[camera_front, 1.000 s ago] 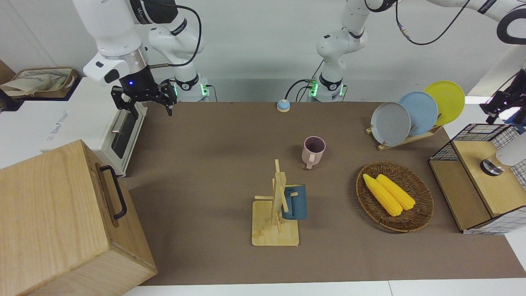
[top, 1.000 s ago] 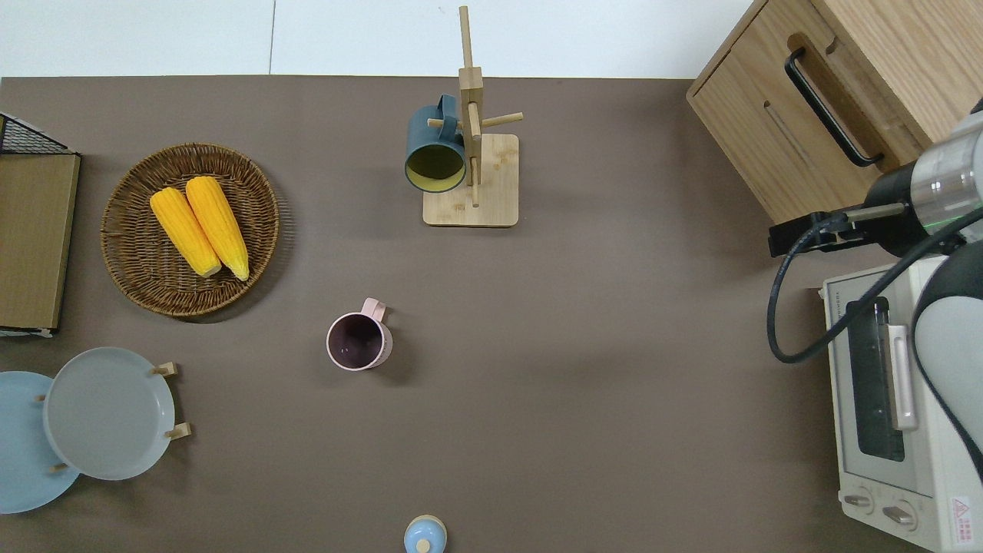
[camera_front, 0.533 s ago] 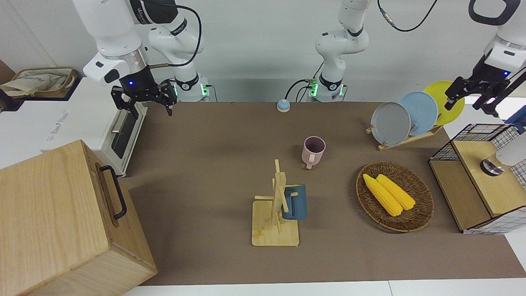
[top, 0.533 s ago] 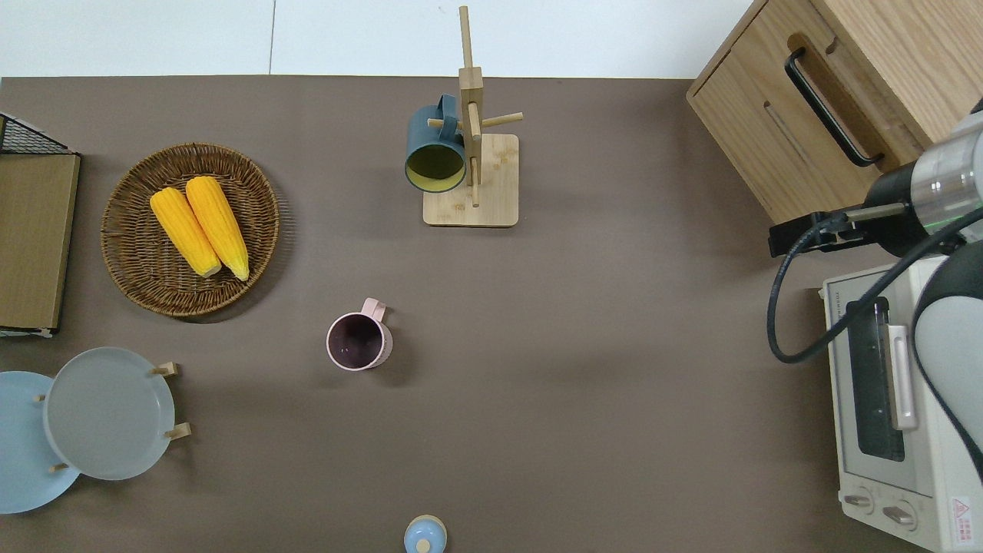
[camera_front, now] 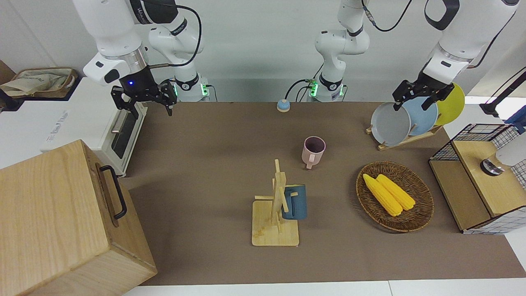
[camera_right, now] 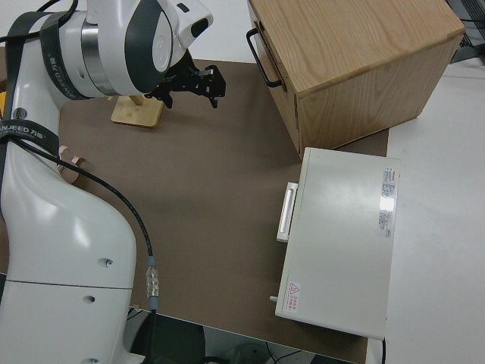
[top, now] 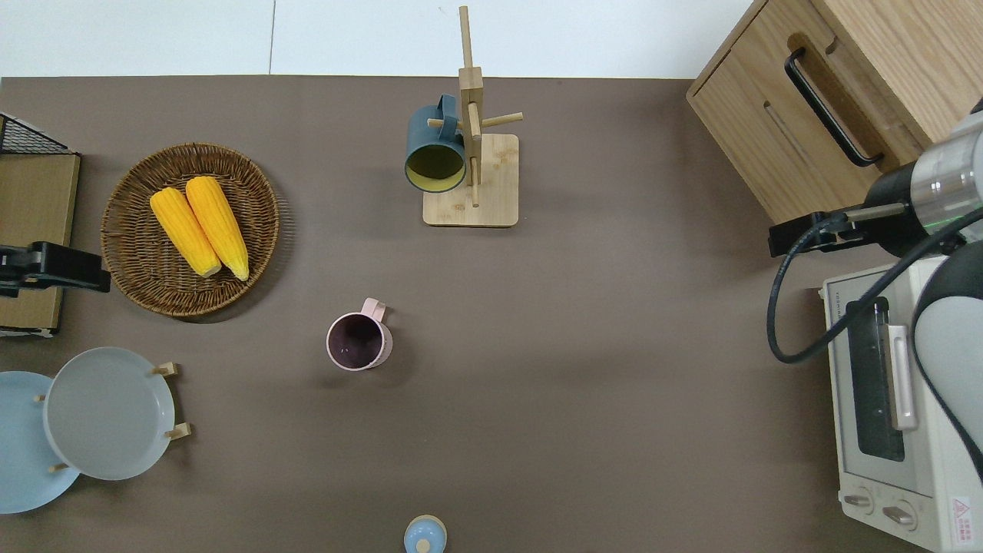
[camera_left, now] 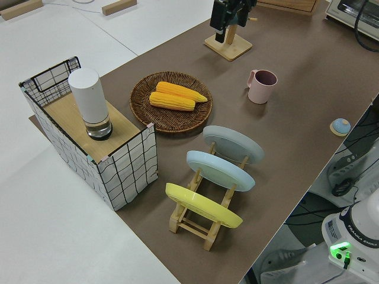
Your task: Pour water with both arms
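Beside wicker basket [top: 130,253], left gripper [top: 54,267], open

White left arm [camera_front: 460,37] reaching over table's left-arm end; white right arm [camera_front: 111,37] parked.

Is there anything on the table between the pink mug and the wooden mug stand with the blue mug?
No. The overhead view shows only bare brown mat between the pink mug and the mug stand.

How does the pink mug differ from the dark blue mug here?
The pale pink ceramic mug stands upright on the brown table; the dark blue mug with a yellow-green interior hangs tilted on the wooden mug tree, farther from the robots. Both have one handle, and no claw holds either.
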Action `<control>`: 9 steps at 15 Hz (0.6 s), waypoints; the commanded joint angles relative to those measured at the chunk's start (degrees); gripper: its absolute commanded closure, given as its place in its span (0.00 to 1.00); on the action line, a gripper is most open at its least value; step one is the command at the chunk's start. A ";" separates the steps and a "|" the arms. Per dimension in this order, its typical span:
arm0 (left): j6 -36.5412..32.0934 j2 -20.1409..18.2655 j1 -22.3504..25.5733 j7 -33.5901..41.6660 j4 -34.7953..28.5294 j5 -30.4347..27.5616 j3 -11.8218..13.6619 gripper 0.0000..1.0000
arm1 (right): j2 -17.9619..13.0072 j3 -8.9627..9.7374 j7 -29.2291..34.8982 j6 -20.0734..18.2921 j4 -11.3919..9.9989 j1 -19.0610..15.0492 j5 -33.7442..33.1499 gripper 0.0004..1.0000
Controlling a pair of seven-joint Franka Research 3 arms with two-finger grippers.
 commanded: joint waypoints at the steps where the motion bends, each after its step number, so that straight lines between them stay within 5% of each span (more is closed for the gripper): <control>1: -1.21 -1.44 -3.55 -1.67 -1.44 2.62 -0.77 0.00 | -0.42 0.53 -1.20 0.50 -0.30 -1.07 1.25 0.01; 9: -1.74 -1.44 -7.16 -1.76 -0.91 2.01 -1.04 0.00 | -0.42 0.53 -1.20 0.50 -0.30 -1.07 1.25 0.01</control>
